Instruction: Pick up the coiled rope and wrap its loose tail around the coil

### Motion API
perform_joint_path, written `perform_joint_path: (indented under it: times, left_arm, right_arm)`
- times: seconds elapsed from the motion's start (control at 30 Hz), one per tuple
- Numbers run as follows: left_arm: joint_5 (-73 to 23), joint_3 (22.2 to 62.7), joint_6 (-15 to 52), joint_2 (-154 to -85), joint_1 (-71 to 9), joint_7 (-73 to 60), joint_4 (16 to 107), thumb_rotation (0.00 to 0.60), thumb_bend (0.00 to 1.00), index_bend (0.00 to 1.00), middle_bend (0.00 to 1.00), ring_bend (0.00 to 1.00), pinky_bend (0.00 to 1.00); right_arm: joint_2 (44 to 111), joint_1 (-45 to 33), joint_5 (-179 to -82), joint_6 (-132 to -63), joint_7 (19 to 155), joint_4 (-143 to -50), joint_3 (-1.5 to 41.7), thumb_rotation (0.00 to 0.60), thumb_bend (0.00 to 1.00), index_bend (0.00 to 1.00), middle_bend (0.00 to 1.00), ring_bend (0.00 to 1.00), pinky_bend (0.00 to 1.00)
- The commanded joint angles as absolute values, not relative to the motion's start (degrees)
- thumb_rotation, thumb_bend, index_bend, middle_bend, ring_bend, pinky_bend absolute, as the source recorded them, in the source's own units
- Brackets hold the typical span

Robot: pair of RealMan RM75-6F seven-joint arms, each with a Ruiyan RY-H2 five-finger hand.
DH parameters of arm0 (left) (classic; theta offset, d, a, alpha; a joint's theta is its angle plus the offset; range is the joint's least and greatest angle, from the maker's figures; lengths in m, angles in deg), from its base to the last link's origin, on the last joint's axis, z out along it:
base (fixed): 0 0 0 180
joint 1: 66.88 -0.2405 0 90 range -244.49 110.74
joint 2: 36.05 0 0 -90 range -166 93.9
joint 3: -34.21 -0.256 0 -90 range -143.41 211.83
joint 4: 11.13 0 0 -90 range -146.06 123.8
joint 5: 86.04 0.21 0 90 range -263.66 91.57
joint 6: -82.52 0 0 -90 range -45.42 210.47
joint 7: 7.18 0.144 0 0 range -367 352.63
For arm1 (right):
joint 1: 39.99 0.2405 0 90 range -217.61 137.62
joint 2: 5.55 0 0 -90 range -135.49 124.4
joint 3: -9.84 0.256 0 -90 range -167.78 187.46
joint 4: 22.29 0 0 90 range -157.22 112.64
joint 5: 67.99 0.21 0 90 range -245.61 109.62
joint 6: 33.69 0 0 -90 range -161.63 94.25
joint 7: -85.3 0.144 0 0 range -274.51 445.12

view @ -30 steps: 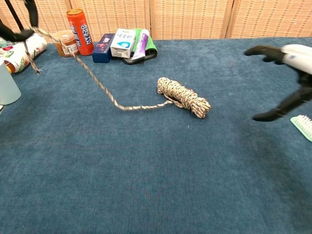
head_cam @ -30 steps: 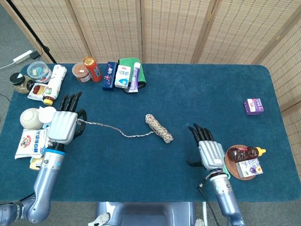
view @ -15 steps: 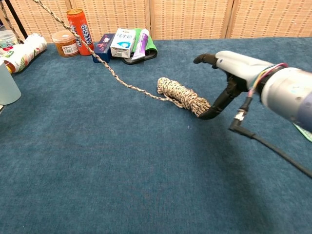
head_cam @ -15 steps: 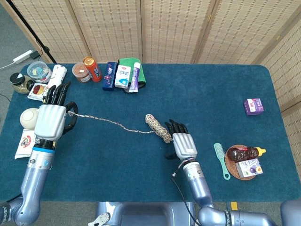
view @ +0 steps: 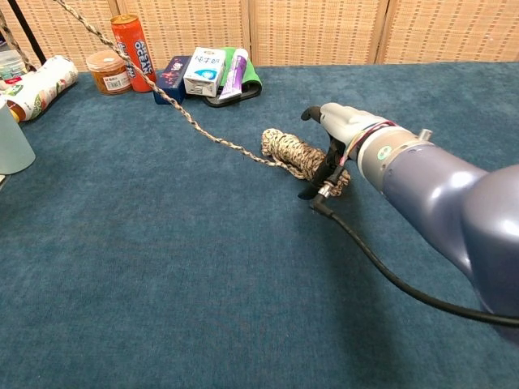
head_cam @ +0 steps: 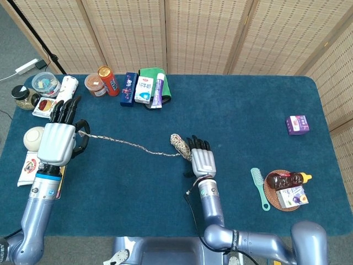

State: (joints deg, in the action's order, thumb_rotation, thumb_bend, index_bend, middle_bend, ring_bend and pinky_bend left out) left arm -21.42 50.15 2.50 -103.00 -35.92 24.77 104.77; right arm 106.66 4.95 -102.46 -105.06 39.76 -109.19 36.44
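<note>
Coil [view: 292, 153] lies on tabletop [view: 162, 267] at centre. Right robot hand [view: 334, 134] rests over coil's 3 o'clock end, thumb down beside it. Tail [view: 162, 91] runs slack from coil toward 10 o'clock, lifted off tabletop, leaving frame. Can [view: 130, 42], boxes [view: 190, 74] at 11 o'clock.

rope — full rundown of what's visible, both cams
The rope is braided cord, speckled beige and brown, wound into a short, fat coil lying on the blue table cloth near mid-table. Its loose tail runs out left, lifted off the cloth, to the left hand, which holds it. The right hand sits over the coil's right end; it isn't gripping yet.
</note>
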Motion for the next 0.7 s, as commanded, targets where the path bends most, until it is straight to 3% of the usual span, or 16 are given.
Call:
perform_joint_path:
  times: [0.03,0.4,0.53,0.7]
  left_arm:
    - [-21.42,50.05,2.49,-102.62,-36.16,24.22,104.73,0.600,0.41,0.58,0.00,0.00,0.00]
    - [-21.34,49.76,2.62,-102.78,-35.96,24.28,104.52,0.600,0.40,0.58,0.00,0.00,0.00]
    - [-21.50,49.76,2.67,-103.03,-35.80,24.39,104.44,0.600,0.40,0.58,0.00,0.00,0.00]
    - [-21.85,49.74,2.82,-103.29,-35.67,24.21,104.24,0.600,0.40,0.58,0.00,0.00,0.00]
  right_arm:
    - [109.51,8.11,-100.98,-104.27,39.82,-103.56,38.25,0.600,0.00,0.00,0.00,0.00,0.00]
    - [111.18,10.57,-101.21,-103.03,40.93,-97.25,38.16,0.600,0.00,0.00,0.00,0.00,0.02]
    - [111.11,11.27,-100.76,-102.69,39.41,-96.27,37.49,0.600,0.01,0.02,0.01,0.00,0.21]
    - [111.07,11.62,-101.03,-101.98,38.75,-94.25,36.14,0.600,0.16,0.14,0.11,0.09,0.41]
